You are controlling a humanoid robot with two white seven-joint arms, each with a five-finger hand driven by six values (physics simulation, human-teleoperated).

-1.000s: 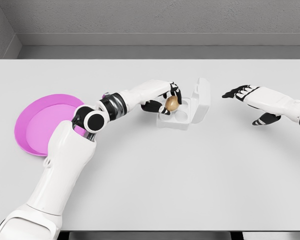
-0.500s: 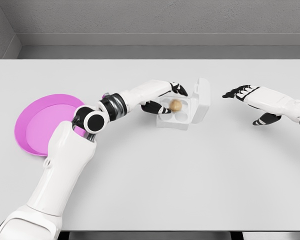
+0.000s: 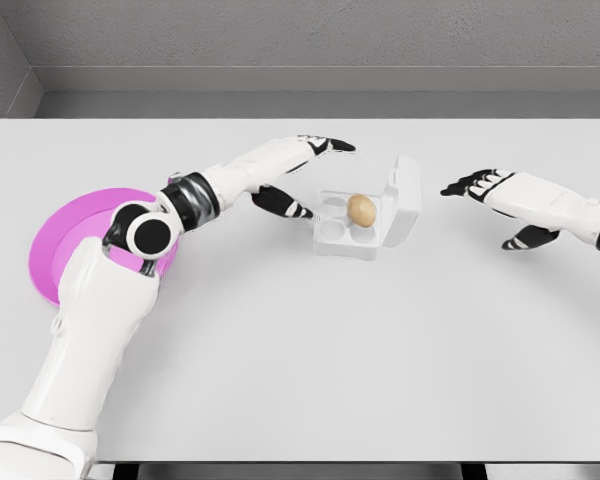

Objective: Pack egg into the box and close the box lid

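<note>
Left hand (image 3: 298, 172), fingers spread and holding nothing, hovers just left of the box (image 3: 365, 222); I see bare table (image 3: 380, 350) between them. The egg (image 3: 360, 209) sits in a rear cup of the box, whose lid (image 3: 407, 198) stands raised on the right side. Right hand (image 3: 490, 190), open-fingered and empty, hangs right of the lid, its forearm cut off by the frame edge. My left arm partly hides the pink plate (image 3: 70, 245). I can read no markings.
</note>
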